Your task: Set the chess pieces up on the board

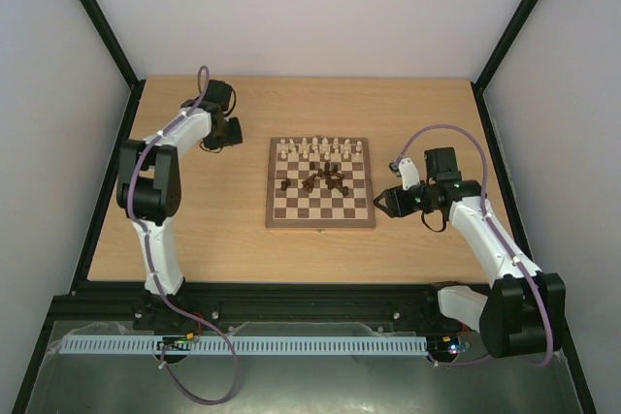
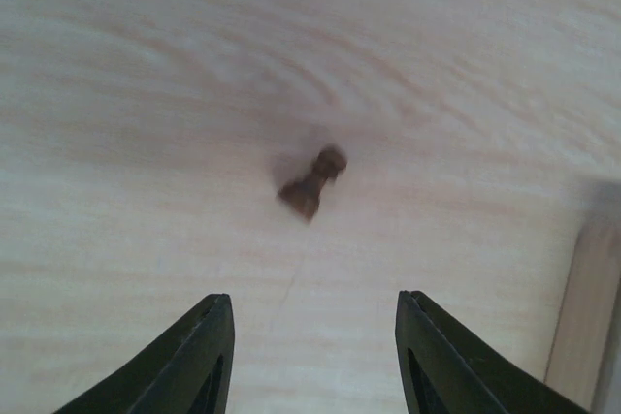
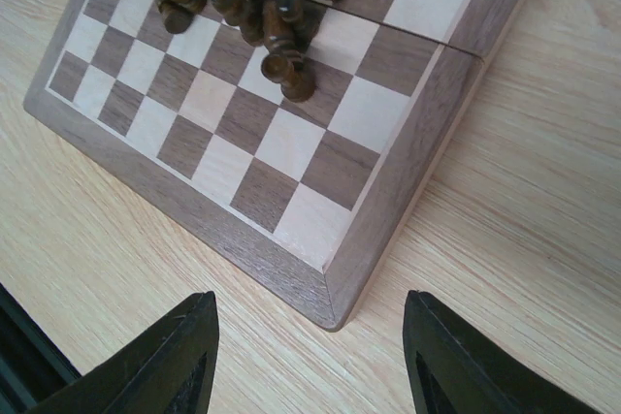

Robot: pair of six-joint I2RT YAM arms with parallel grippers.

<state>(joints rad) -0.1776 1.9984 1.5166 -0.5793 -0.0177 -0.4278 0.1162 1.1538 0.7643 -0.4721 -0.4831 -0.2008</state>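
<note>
Left jaws, apart, hover above a dark pawn [image 2: 312, 183] on the tabletop [image 2: 116, 94]; right jaws, apart, face a corner of the chessboard [image 3: 383, 230].

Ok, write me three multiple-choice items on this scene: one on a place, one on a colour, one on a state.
1. Where is the lone dark piece in the left wrist view?
A. on a checkered square
B. on the bare table
C. between closed fingers

2. What colour are the pieces ranked along the far edge of the board?
A. cream
B. dark brown
C. red

3. How does the right gripper stand?
A. shut on a piece
B. open, holding nothing
C. shut, empty

Answers:
1 B: plain wood grain surrounds it, no squares.
2 A: the top view shows pale rows there.
3 B: its fingers are spread, with only the board's corner and table between them.
</note>
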